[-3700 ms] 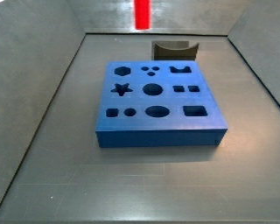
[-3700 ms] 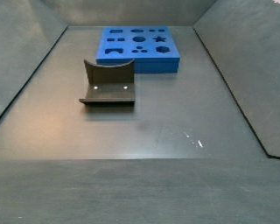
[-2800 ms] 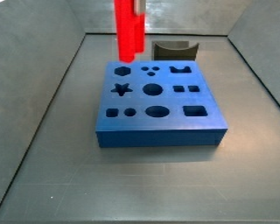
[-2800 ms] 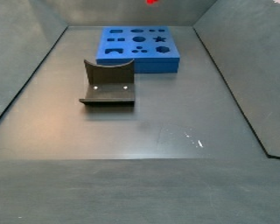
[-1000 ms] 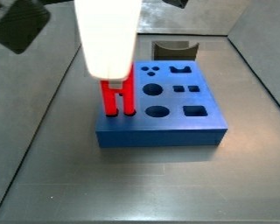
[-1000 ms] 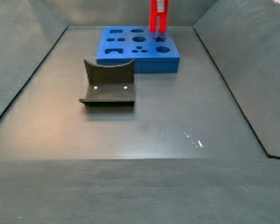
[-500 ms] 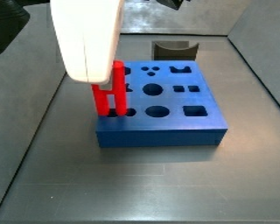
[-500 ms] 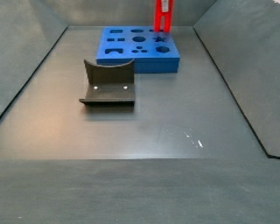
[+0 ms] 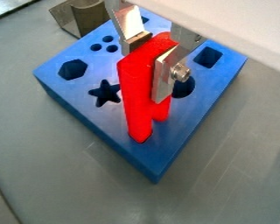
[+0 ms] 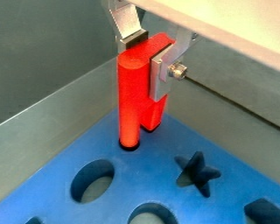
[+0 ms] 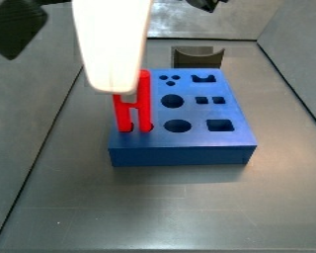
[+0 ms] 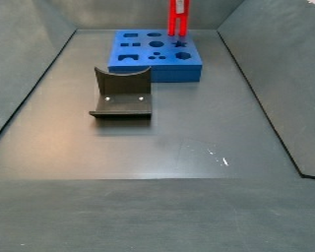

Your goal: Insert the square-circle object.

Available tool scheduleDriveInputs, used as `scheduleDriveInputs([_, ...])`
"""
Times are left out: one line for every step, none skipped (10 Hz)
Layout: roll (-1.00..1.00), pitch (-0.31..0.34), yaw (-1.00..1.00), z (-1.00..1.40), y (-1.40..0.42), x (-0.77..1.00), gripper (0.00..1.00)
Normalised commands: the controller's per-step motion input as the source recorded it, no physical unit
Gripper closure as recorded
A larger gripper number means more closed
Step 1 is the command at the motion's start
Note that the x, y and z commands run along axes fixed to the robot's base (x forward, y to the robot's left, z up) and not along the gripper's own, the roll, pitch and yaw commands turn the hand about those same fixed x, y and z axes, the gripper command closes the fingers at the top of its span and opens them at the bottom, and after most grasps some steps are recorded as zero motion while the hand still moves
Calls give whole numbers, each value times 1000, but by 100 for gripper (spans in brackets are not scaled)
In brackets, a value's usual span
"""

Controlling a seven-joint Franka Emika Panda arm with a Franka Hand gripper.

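The square-circle object [image 11: 130,105], a bright red peg of two joined bars, stands upright in my gripper [image 11: 115,44]. Its lower end meets the blue block [image 11: 188,146] at the small holes by the block's near-left corner. In both wrist views the silver fingers clamp the peg's upper part, gripper [image 9: 150,59] and gripper [image 10: 149,52]. The round bar's tip [image 10: 129,140] sits in a round hole; how deep I cannot tell. In a side view the peg [image 12: 179,20] rises above the block [image 12: 134,65] to the frame's top edge.
The dark grey curved fixture [image 12: 121,94] stands on the floor apart from the block; it also shows behind the block in a side view [image 11: 197,54]. Grey walls enclose the floor on the sides. The block has several other shaped holes, such as a star [image 9: 104,92].
The gripper brought the red peg from high at the back down onto the block's near-left corner. In the last half second it shifted slightly to the right.
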Motion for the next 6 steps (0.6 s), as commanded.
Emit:
scheduleDriveInputs([50, 36, 0, -586, 0, 531, 100])
scheduleDriveInputs([63, 34, 34, -583, 0, 443, 100])
scheduleDriveInputs([129, 40, 43, -566, 0, 351, 100])
scheduleDriveInputs([119, 27, 137, -546, 0, 180, 100])
scheduleDriveInputs([126, 13, 160, -543, 0, 129, 100])
scheduleDriveInputs([57, 0, 157, -577, 0, 123, 100])
